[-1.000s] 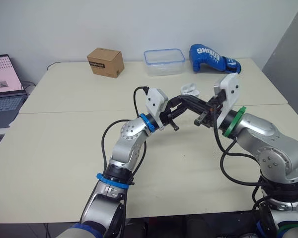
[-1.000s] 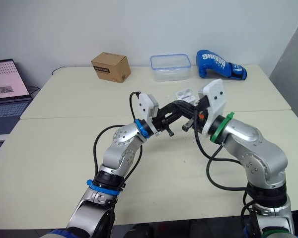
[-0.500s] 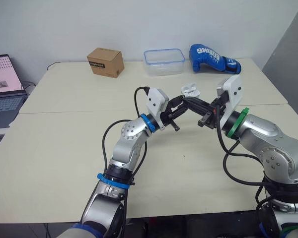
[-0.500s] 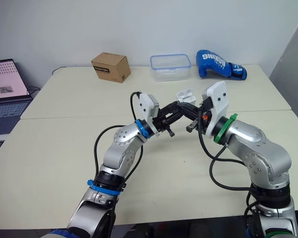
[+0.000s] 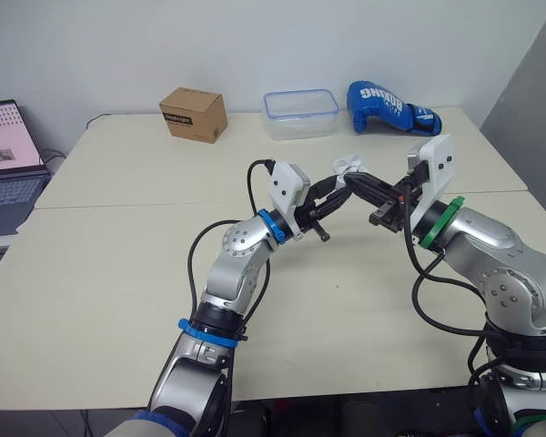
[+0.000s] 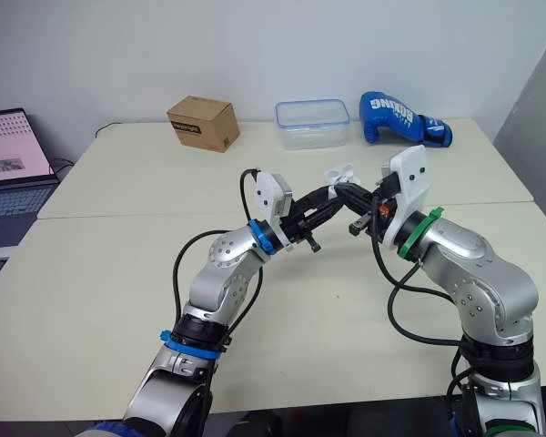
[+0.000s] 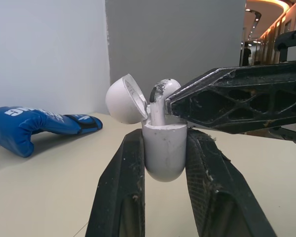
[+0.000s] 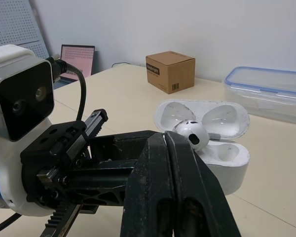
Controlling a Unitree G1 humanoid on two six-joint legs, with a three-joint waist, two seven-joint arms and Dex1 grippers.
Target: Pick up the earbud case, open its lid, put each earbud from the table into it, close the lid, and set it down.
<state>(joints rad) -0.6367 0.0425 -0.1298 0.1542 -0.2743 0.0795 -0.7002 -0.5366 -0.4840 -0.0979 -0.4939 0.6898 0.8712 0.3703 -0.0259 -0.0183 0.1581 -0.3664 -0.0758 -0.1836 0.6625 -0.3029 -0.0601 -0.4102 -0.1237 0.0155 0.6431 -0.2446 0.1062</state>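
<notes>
Aloft, the left gripper (image 7: 164,140) clamps the earbud case (image 8: 222,158), its lid (image 7: 124,98) tipped open. The right gripper (image 8: 166,140) rests its closed jaws against an earbud (image 8: 191,134), stem down in the case. Bare table (image 5: 118,273) spreads beneath both (room to move). Well beyond them, near the far edge, sit a plastic container (image 5: 300,113), a boxing glove (image 5: 391,106) and a cardboard box (image 5: 193,114).

Lid (image 7: 124,98) upright beside earbud (image 7: 165,90); bare table (image 5: 118,273) beneath.
</notes>
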